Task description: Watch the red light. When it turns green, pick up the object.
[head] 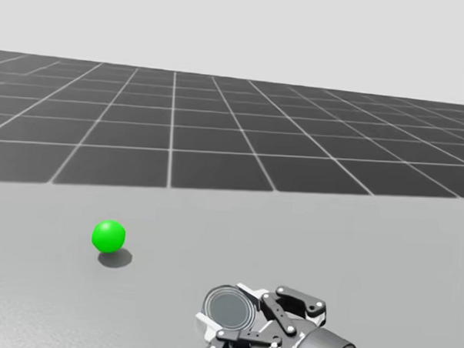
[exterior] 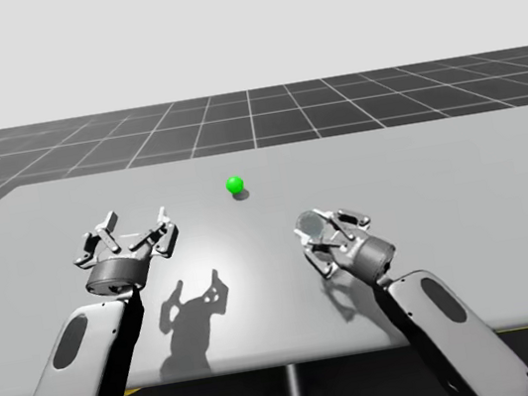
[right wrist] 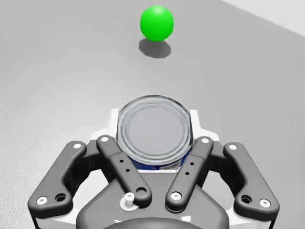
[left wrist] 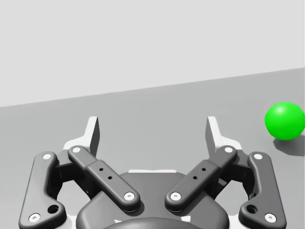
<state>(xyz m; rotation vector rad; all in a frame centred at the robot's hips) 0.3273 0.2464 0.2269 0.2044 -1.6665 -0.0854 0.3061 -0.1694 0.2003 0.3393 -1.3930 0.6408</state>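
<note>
The light (exterior: 235, 184) is green and the can (exterior: 313, 224) is gripped: the pick-up is in hand.
Lower right, nearest, my right gripper (exterior: 328, 236) is closed on both sides of the sealed can, contents unseen; next calls for a steady raise off the table (exterior: 462, 177). Lower left, my left gripper (exterior: 135, 223) is spread wide, empty. Farther, at centre, sits the light.

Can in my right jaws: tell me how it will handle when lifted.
The can looks like rigid metal, so it will probably not dent under the right gripper. Its wall seems smooth and round, with the jaws touching only two sides, so it might slip or twist. Let go on its side, it would likely roll.
</note>
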